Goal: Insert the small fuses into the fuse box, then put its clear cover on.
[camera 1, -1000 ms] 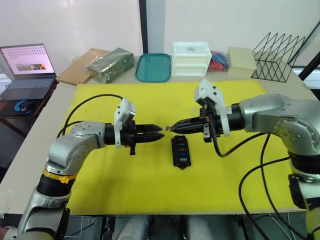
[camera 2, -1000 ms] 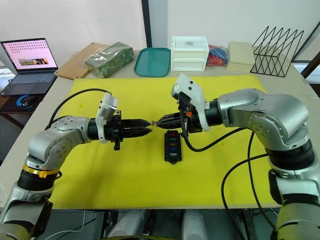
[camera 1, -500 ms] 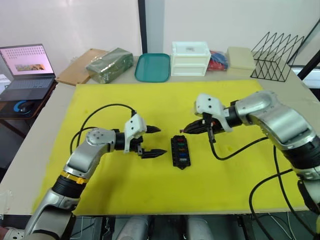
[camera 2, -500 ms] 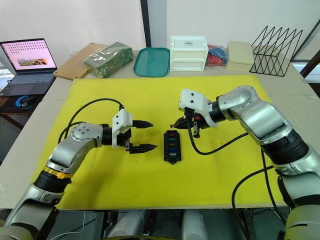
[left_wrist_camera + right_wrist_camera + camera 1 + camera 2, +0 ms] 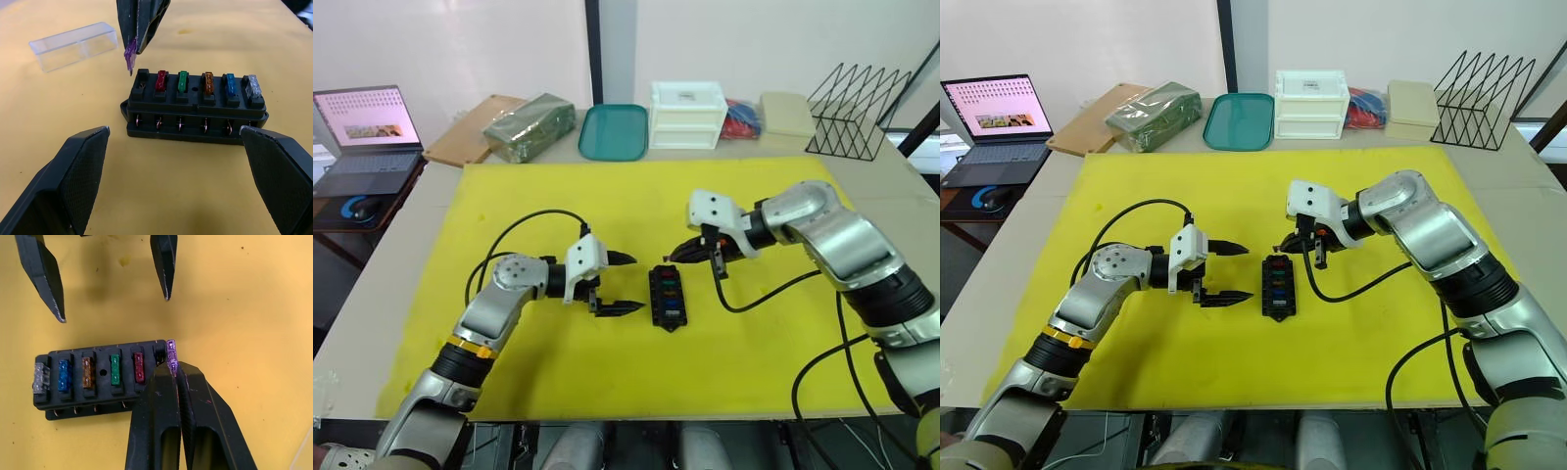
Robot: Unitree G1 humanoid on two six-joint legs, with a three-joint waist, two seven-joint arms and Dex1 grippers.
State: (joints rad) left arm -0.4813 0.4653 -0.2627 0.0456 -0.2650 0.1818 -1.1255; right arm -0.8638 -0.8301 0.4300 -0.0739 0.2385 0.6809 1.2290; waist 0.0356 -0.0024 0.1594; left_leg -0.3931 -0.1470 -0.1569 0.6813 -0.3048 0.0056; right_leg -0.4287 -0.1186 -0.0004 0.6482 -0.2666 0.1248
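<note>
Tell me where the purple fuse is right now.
The purple fuse is pinched in the right gripper, just above the empty end slot of the fuse box, next to the seated red fuse. The left gripper waits open alongside.

Fuse box (image 5: 194, 111): matt black plastic, small bare metal contacts along side. Seated small fuses (image 5: 206, 83): translucent coloured plastic, slightly glossy. Purple fuse (image 5: 130, 52) pinched in my right gripper (image 5: 132, 58): translucent plastic, thin metal blades. Clear cover (image 5: 74, 46): colourless transparent plastic, glossy, smooth. My left gripper (image 5: 1227, 269) fingertips (image 5: 76, 177): black, fine-textured matt pads. Yellow mat (image 5: 607, 362): soft-looking, matt, faint stains. Arm shells (image 5: 847, 235): smooth silvery sheen. Worktop (image 5: 386, 259) edge: pale, matt.
</note>
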